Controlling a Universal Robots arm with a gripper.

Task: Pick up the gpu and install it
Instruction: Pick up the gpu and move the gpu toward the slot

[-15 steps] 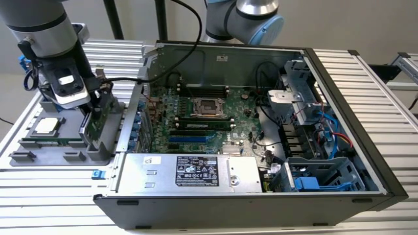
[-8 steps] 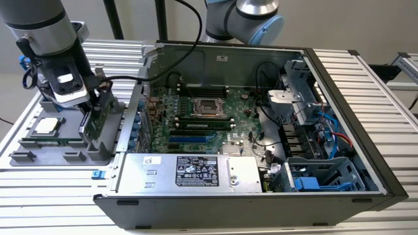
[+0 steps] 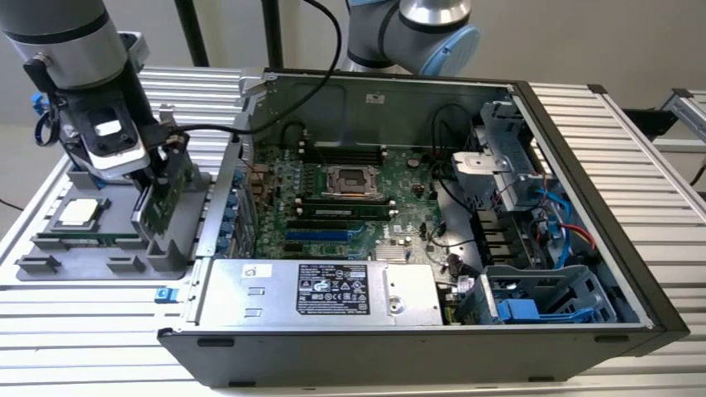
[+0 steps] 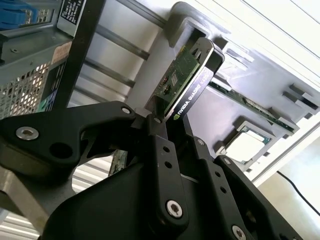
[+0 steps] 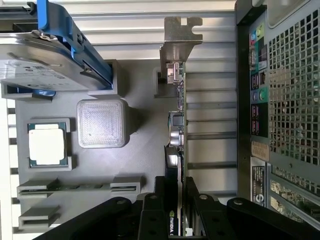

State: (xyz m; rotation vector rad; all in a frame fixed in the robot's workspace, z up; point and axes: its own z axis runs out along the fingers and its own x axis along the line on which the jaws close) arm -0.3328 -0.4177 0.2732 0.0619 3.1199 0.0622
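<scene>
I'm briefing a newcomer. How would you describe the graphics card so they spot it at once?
Find the open computer case; a grey tray sits beside it, on the exterior view's left. The graphics card stands on edge there in the tool, unlike the flat square chip nearby.

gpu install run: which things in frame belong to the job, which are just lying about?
Job: gpu, gripped in the claw, upright at the grey tray; open computer case; its motherboard.
Lying about: hard drive with blue frame; processor chip; memory stick, all on the tray.
</scene>
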